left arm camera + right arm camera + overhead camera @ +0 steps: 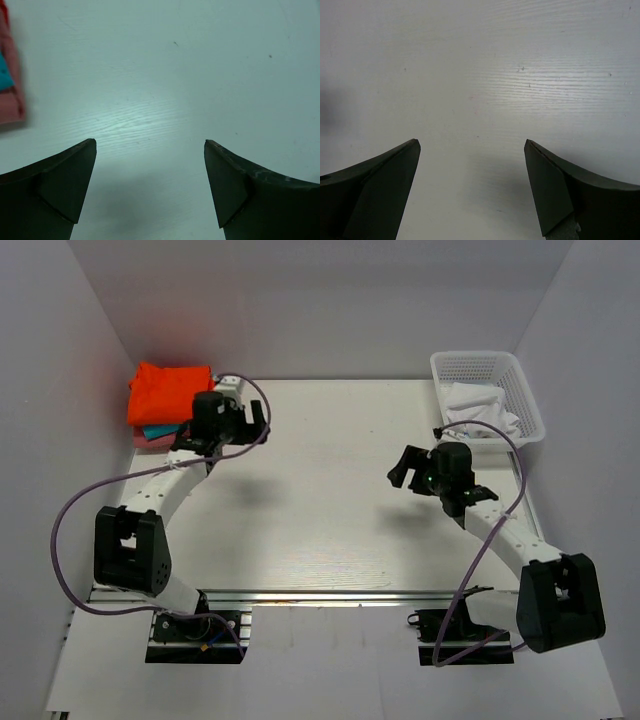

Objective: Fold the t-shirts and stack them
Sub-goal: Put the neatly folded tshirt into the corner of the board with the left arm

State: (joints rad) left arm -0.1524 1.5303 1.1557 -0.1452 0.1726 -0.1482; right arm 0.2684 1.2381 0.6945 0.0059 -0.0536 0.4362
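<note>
**Materials and shapes.** The table (pixel 330 500) is a matt white board with a faint wood grain and a few small specks. It is enclosed by plain white walls.
- At its far left corner lies a folded stack of soft cloth. The orange-red t-shirt (pixel 168 390) is on top as a rough rectangle, and the teal t-shirt (pixel 157 429) shows as a thin edge beneath it.
- In the left wrist view the stack's side appears blurred at the left edge, where a pink t-shirt (pixel 11 102) shows as a further layer.
- At the far right corner stands a white plastic mesh basket (pixel 485 362). It is rectangular with perforated walls and holds crumpled white t-shirts (pixel 478 405).

**Arm pose.**
- The left arm rises from its base at the near left and reaches toward the far left. Its wrist is just beside the stack and turned inward over bare table.
- The right arm reaches forward from the near right. Its wrist is near the basket but apart from it and points left.
- A grey-purple cable (pixel 58 540) loops along each arm.

**Pincers.**
- The left gripper (pixel 150 145) has its dark wedge-shaped fingers (pixel 65 180) spread wide apart, with only table between them.
- The right gripper (pixel 472 144) is likewise spread wide and holds nothing.
</note>
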